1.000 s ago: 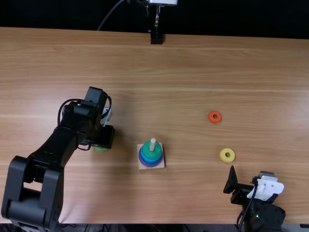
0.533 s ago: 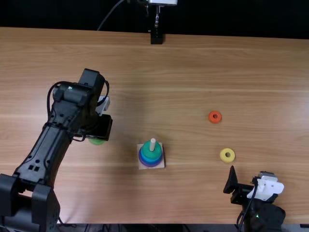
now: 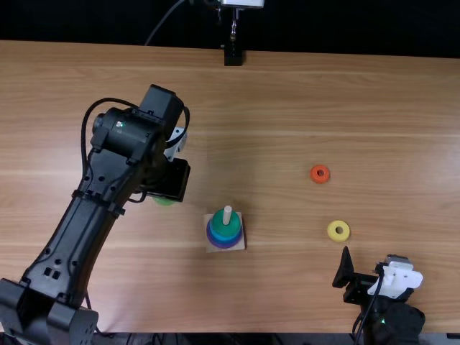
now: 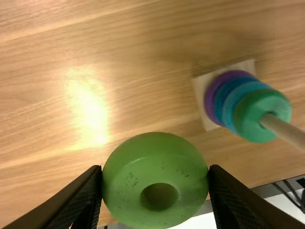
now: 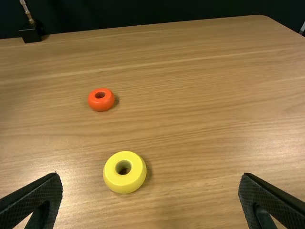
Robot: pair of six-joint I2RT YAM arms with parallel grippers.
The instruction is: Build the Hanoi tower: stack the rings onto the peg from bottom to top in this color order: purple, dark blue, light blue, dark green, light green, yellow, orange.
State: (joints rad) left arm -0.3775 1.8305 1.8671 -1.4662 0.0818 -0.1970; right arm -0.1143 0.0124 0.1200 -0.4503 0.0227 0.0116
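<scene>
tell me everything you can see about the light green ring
The light green ring is a thick, round-edged disc with a central hole and a few small dark specks on its face. It looks smooth and slightly glossy, like plastic or painted wood. The left gripper's two fingers pinch it from opposite sides, its hole facing the wrist camera. It appears to be held above the table, off to the left of the peg in the top view, not yet stacked.

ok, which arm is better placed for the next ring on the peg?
Left, I'd say: the left gripper holds the light green ring, due next above the dark green ring on the peg; the right gripper is open, empty and near the yellow ring.
</scene>
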